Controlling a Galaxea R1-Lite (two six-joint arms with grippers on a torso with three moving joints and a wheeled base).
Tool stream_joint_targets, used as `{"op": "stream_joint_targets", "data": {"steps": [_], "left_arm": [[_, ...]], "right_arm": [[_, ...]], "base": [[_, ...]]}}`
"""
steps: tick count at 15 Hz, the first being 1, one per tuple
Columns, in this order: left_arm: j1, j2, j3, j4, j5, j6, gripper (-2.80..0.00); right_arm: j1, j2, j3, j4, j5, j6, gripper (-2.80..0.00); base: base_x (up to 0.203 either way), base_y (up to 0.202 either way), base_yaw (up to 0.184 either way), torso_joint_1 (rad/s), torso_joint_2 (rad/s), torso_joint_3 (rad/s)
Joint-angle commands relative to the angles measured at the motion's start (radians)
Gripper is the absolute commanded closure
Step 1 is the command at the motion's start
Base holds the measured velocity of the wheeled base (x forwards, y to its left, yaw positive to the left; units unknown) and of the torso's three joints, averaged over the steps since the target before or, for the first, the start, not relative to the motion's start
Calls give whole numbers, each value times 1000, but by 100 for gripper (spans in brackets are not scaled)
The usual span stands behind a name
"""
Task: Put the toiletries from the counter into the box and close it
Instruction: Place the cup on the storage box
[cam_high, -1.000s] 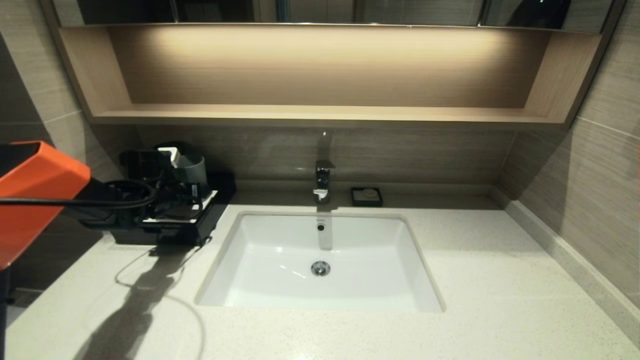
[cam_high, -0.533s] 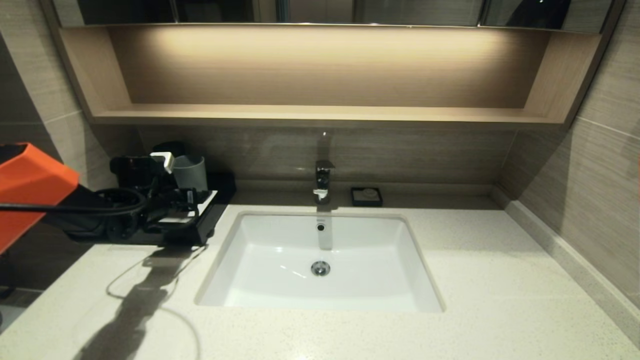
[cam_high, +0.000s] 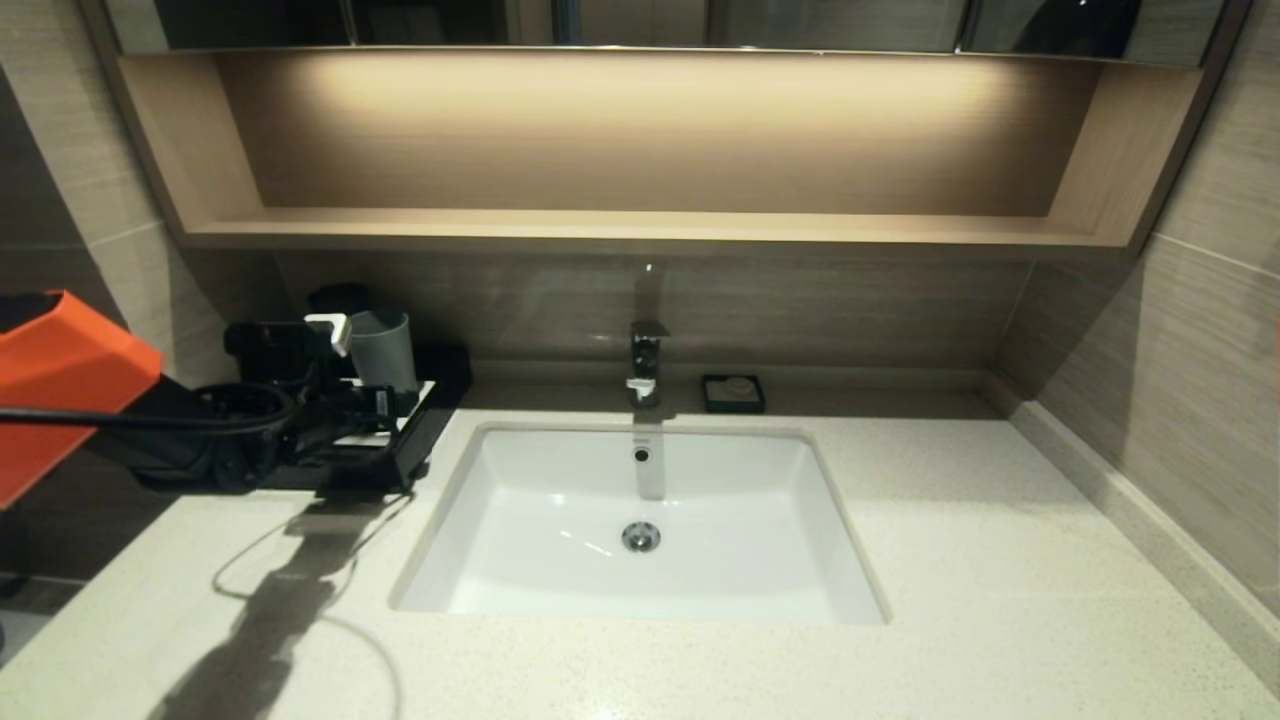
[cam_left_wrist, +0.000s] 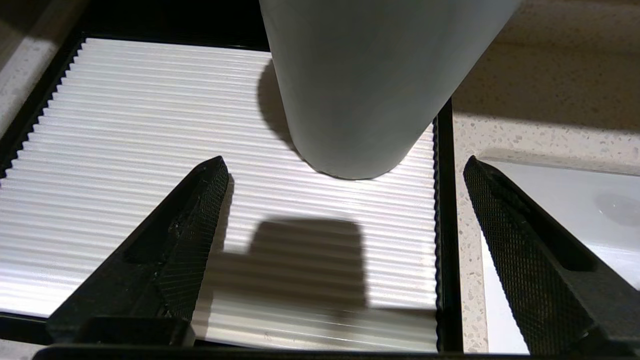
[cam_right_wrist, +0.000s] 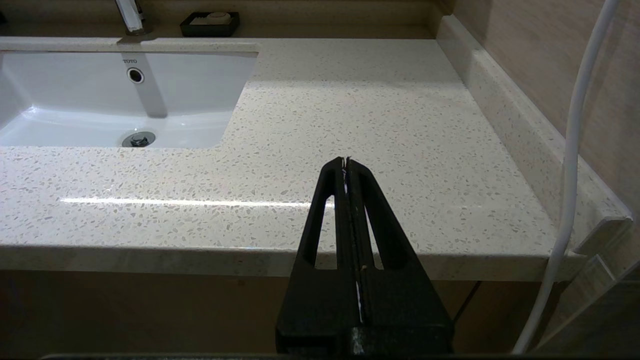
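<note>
Box (cam_high: 415, 425): far left on the bench (cam_high: 950, 560), grey tumbler (cam_left_wrist: 370, 85) on its ribbed white top.
Left end effector (cam_left_wrist: 345, 170): fingers apart, empty, above box.
Right end effector (cam_right_wrist: 346, 165): fingers together, near bench edge.

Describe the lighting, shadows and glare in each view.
Head view: warm strip light washes the shelf niche; the left arm throws a long shadow across the counter. Left wrist view: a blocky shadow lies on the box and its ribbed white top, the grey cup shading behind itself. Right wrist view: a thin glare streak crosses the counter.
</note>
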Motion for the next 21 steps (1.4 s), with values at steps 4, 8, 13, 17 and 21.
{"op": "stream_joint_targets", "data": {"steps": [4, 8, 13, 17, 21], "left_arm": [[0, 11, 11, -8, 0, 1, 0], [0, 5, 14, -9, 0, 1, 0], [0, 6, 8, -6, 0, 0, 0], [0, 26, -5, -6, 0, -1, 0], [-1, 37, -32, -5, 0, -1, 0]], "right_arm": [[0, -2, 2, 0, 0, 0, 0], [0, -2, 2, 0, 0, 0, 0], [0, -2, 2, 0, 0, 0, 0], [0, -2, 0, 0, 0, 0, 0], [0, -2, 2, 0, 0, 0, 0]], "base": [[0, 0, 0, 0, 0, 0], [0, 0, 0, 0, 0, 0], [0, 0, 0, 0, 0, 0], [0, 0, 0, 0, 0, 0], [0, 0, 0, 0, 0, 0]]}}
